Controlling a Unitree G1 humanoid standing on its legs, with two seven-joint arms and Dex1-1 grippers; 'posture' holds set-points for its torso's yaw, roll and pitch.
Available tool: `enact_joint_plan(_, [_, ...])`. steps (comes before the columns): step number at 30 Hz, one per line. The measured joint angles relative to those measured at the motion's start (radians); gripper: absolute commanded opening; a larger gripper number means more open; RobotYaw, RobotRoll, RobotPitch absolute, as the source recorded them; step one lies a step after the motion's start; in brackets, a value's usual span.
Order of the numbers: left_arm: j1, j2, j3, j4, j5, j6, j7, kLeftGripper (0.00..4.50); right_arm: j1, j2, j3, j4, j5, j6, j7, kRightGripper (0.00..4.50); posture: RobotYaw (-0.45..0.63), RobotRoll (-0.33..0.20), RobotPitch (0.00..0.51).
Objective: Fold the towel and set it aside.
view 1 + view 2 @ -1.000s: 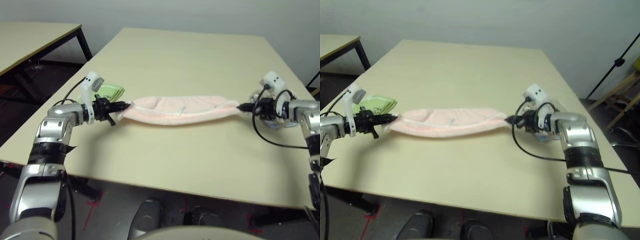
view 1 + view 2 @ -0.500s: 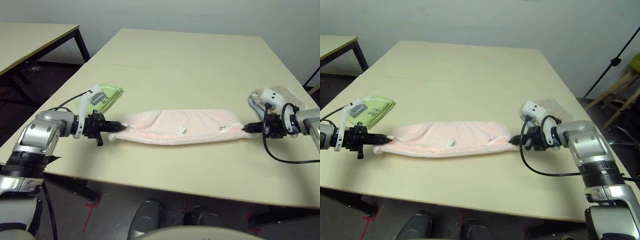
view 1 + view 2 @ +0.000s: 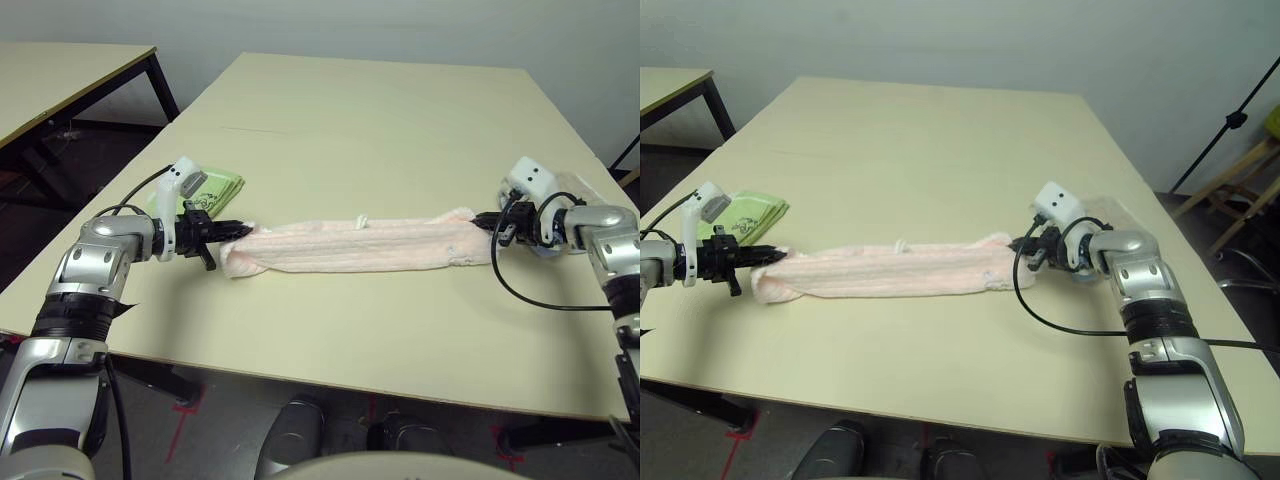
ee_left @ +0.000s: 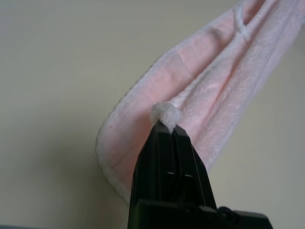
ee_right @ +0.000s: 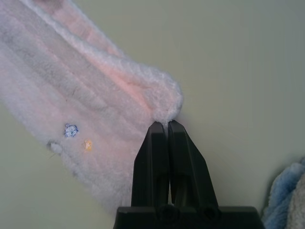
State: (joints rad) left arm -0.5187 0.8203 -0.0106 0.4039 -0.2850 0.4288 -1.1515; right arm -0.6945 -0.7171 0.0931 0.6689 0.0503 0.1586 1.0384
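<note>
green towel [image 3: 213,187]: folded, on table [image 3: 400,110] behind left gripper.
left gripper [image 3: 240,229]: clamped on towel's left corner.
towel [image 3: 360,243]: pink, folded into a long band, lying on table between both grippers.
right gripper [image 3: 481,221]: clamped on towel's right corner.

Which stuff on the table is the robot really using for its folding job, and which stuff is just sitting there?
Part of the job:
- the pink towel, stretched across the table
- the left claw, pinching one end
- the right claw, pinching the other end

Just lying about:
- the green folded towel, near the left arm
- the blue towel, near the right arm
</note>
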Motion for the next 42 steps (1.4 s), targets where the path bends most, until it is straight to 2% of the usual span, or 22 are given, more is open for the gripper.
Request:
enact_joint_plan(1, [-0.005, -0.003, 0.0, 0.004, 0.002, -0.002, 0.001, 0.04, -0.005, 0.004, 0.0, 0.009, -0.005, -0.01, -0.003, 0.0, 0.22, 0.0, 0.059])
enact_joint_plan(3, [-0.007, -0.005, 0.0, 0.016, 0.009, -0.01, 0.007, 0.49, -0.009, 0.012, 0.0, 0.024, -0.015, -0.041, -0.017, 0.0, 0.22, 0.0, 0.06])
enact_joint_plan(4, [-0.009, -0.011, 0.001, 0.031, 0.015, -0.019, 0.017, 0.72, -0.012, 0.02, 0.0, 0.039, -0.022, -0.065, -0.034, 0.48, 0.22, 0.0, 0.061])
enact_joint_plan(6, [-0.021, -0.024, 0.008, 0.073, 0.022, -0.035, 0.049, 1.35, -0.029, 0.042, -0.001, 0.077, -0.028, -0.109, -0.072, 1.03, 0.22, 0.0, 0.063])
enact_joint_plan(14, [-0.104, -0.016, 0.086, 0.147, 0.041, -0.092, 0.154, 4.16, -0.137, 0.05, -0.053, 0.168, -0.018, -0.176, -0.125, 4.0, 0.22, 0.0, 0.07])
enact_joint_plan(15, [-0.107, -0.011, 0.091, 0.144, 0.04, -0.09, 0.16, 4.45, -0.149, 0.051, -0.061, 0.174, -0.017, -0.181, -0.129, 4.32, 0.22, 0.0, 0.071])
enact_joint_plan(16, [-0.107, -0.006, 0.096, 0.136, 0.04, -0.086, 0.161, 4.48, -0.158, 0.05, -0.072, 0.179, -0.016, -0.184, -0.135, 4.42, 0.22, 0.0, 0.071])
enact_joint_plan(19, [-0.084, -0.002, 0.123, 0.066, 0.025, -0.034, 0.176, 4.48, -0.181, 0.049, -0.103, 0.195, -0.002, -0.177, -0.15, 4.42, 0.22, 0.0, 0.072])
enact_joint_plan(22, [-0.043, -0.026, 0.165, -0.079, -0.028, 0.065, 0.219, 4.48, -0.193, 0.05, -0.15, 0.175, 0.04, -0.128, -0.155, 4.42, 0.23, 0.0, 0.076])
enact_joint_plan(25, [0.013, -0.096, 0.189, -0.255, -0.086, 0.165, 0.286, 4.48, -0.154, 0.066, -0.167, 0.074, 0.083, -0.068, -0.139, 4.42, 0.23, 0.0, 0.08])
enact_joint_plan(28, [0.068, -0.193, 0.196, -0.397, -0.134, 0.26, 0.384, 4.48, -0.058, 0.127, -0.183, -0.062, 0.142, 0.033, -0.144, 4.42, 0.23, 0.0, 0.08])
enact_joint_plan(35, [0.142, -0.388, 0.212, -0.571, -0.173, 0.36, 0.622, 4.48, 0.116, 0.237, -0.188, -0.365, 0.244, 0.235, -0.206, 4.42, 0.22, 0.0, 0.082])
enact_joint_plan(37, [0.17, -0.435, 0.211, -0.607, -0.176, 0.373, 0.674, 4.5, 0.153, 0.253, -0.186, -0.425, 0.262, 0.268, -0.216, 4.04, 0.22, 0.0, 0.082])
enact_joint_plan(40, [0.201, -0.468, 0.187, -0.661, -0.18, 0.388, 0.72, 3.89, 0.195, 0.284, -0.177, -0.493, 0.274, 0.304, -0.232, 3.14, 0.22, 0.0, 0.08])
enact_joint_plan(42, [0.228, -0.47, 0.165, -0.686, -0.177, 0.389, 0.734, 3.19, 0.211, 0.291, -0.171, -0.522, 0.288, 0.328, -0.242, 2.35, 0.22, 0.0, 0.08])
